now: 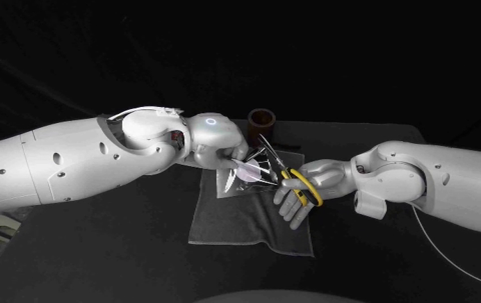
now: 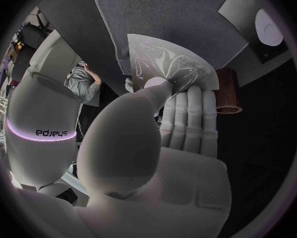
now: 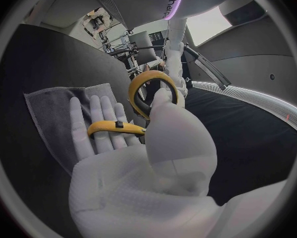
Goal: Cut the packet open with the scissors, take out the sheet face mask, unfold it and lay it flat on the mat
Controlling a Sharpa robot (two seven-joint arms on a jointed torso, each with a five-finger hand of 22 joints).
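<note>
Over the grey mat [image 1: 245, 230], at mid tabletop [image 1: 110, 247]: both hands meet, packet [image 1: 249, 172] between them.

Writing: "sharpa" reads upside down on a white body casing [image 2: 53, 133] with a violet band, seen in the left wrist view. Right wrist view: the robot's body casing carries lettering starting "sharp", rest cut off. Packet face shows pale line print and a pale purple disc; no text legible.

Left hand [image 1: 222, 146]: pinching the packet, thumb on one face and fingers [image 2: 188, 111] behind the other. Packet is held up off the mat, its free edge fanning out away from the palm.

Right hand [image 1: 313, 176]: grasping the scissors [image 1: 301, 185]. Thumb passes through one yellow loop; the other yellow handle lies across the outstretched fingers [image 3: 89, 127]. Handles stand apart. Blades point from the right hand toward the left hand and reach the packet's edge; cannot tell whether metal touches it.

Packet sits just beyond the right hand's fingertips, above the mat's far half. Brown cylinder [image 1: 261, 117] stands upright beyond the mat's far edge, just behind the left hand.
</note>
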